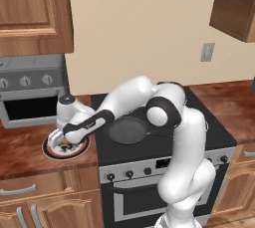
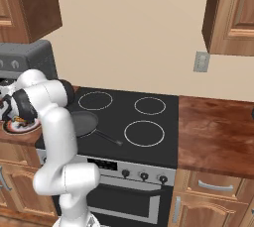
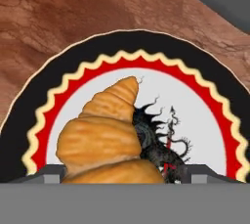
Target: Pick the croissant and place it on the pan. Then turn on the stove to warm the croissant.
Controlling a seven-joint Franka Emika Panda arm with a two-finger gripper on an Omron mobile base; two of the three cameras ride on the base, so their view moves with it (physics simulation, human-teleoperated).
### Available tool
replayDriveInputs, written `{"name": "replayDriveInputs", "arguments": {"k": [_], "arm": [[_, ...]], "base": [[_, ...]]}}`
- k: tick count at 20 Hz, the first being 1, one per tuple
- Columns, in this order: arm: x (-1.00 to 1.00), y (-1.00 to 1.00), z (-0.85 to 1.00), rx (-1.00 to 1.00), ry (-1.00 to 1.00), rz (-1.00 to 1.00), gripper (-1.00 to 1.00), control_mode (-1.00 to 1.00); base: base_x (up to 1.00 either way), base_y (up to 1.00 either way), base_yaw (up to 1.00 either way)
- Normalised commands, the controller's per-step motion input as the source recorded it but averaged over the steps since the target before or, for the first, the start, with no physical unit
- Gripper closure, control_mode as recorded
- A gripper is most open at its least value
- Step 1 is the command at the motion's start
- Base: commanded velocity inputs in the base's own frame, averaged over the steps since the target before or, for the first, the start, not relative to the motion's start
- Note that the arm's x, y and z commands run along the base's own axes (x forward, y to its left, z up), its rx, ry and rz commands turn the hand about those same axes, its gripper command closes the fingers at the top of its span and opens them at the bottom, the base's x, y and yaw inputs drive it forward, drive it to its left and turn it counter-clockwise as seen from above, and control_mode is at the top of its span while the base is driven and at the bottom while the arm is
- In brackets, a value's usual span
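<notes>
- In the left base view, the gripper [image 1: 63,141] is at centre left, low over the plate [image 1: 50,150]. The hand hides part of the plate, and what lies under it is only a small brownish blur.
- Whether the jaws are spread, clenched or gripping something I cannot tell. The base views are too coarse, and in the hand view just two grey finger tips show above the grey band at the bottom, one on each side of the croissant [image 3: 108,137].
- In the hand view the croissant sits at lower centre on the plate [image 3: 205,105]. It is golden-orange with ridged, stacked coils tapering to a point at the upper right. Its lower part is hidden by the grey gripper band across the bottom.
- The croissant covers part of a dark spiky motif on the plate's white centre. A red zigzag ring and a black rim surround that centre.
- In the right base view the plate [image 2: 12,127] lies at the left edge, cut off and half hidden by the arm.
- The pan [image 1: 127,130] is on the stove [image 1: 209,132] near the frame centre. The arm crosses its handle.
- In the right base view the arm hides the left side of the pan [image 2: 85,123].
- The toaster oven [image 1: 30,95] at the left is cut by the frame edge.
</notes>
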Motion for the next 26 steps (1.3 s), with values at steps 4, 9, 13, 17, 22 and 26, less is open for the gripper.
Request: {"name": "replayDriveInputs", "arguments": {"k": [4, 9, 13, 17, 22, 26], "arm": [[-0.09, -0.31, 0.47, 0.0, 0.0, 0.0, 1.0, -1.0], [-0.15, -0.47, 0.44, 0.01, 0.0, 0.0, 1.0, -1.0], [-0.41, -0.56, 0.29, 0.01, 0.0, 0.0, 1.0, -1.0], [-0.48, -0.63, 0.25, 0.0, 0.0, 0.0, 1.0, -1.0], [-0.39, -0.67, 0.27, 0.0, 0.0, 0.0, 1.0, -1.0], [-0.26, -0.74, 0.3, 0.0, 0.0, 0.0, 1.0, -1.0]], "base": [[0.0, 0.0, 0.0], [0.0, 0.0, 0.0], [0.0, 0.0, 0.0], [0.0, 0.0, 0.0], [0.0, 0.0, 0.0], [0.0, 0.0, 0.0]]}}
